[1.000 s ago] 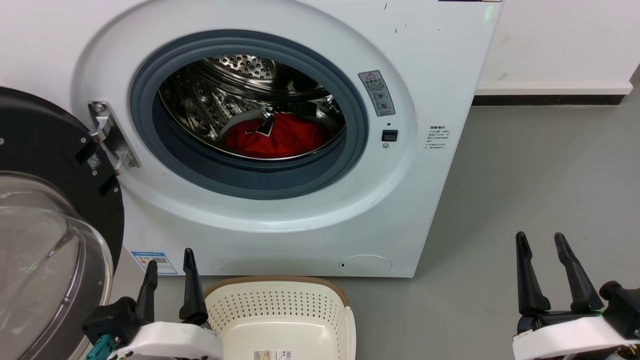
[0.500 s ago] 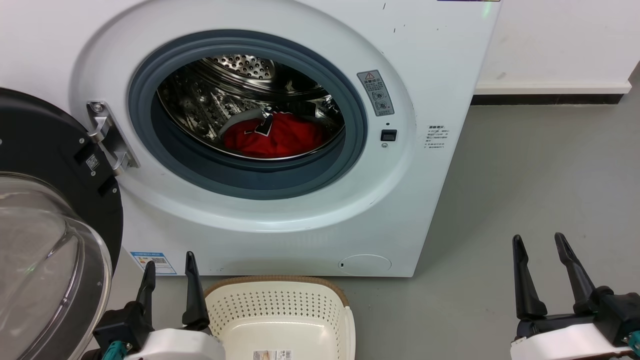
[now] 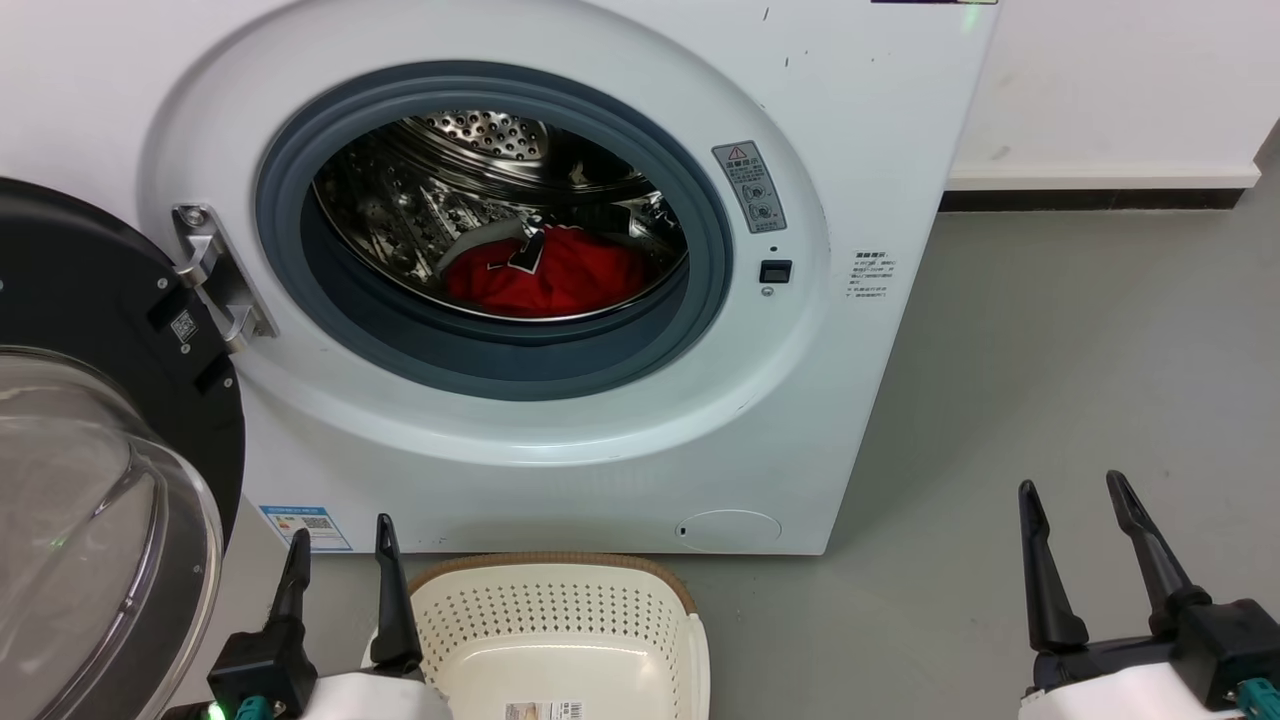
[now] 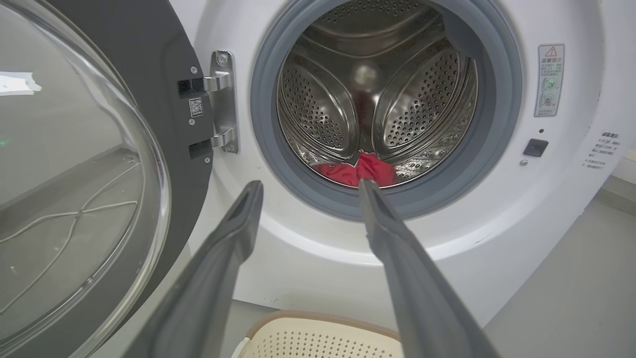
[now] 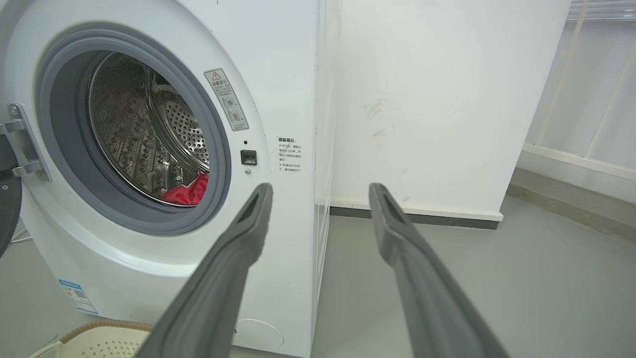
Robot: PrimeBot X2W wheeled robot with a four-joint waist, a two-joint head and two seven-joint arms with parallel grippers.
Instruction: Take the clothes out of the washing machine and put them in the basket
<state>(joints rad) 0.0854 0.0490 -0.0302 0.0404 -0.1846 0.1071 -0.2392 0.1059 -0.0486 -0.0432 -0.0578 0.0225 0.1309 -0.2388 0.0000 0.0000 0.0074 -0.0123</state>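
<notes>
We are facing the open washing machine (image 3: 600, 470), where the red clothes (image 3: 560, 285) are lying crumpled low in the drum (image 3: 480, 130): light, limp fabric, probably best pinched at a raised fold. Our left hand (image 3: 342, 530) and right hand (image 3: 1071, 483) are hanging spread and empty, at about the same height as a second ago, with the basket (image 3: 550, 612) just right of the left one.

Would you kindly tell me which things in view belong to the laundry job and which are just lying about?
For the job: red jersey clothes in the steel drum; large white front-loading washing machine; cream perforated plastic basket; left end effector and right end effector, both open.
Just there: grey warning sticker; blue paper label; grey floor; white wall.
</notes>
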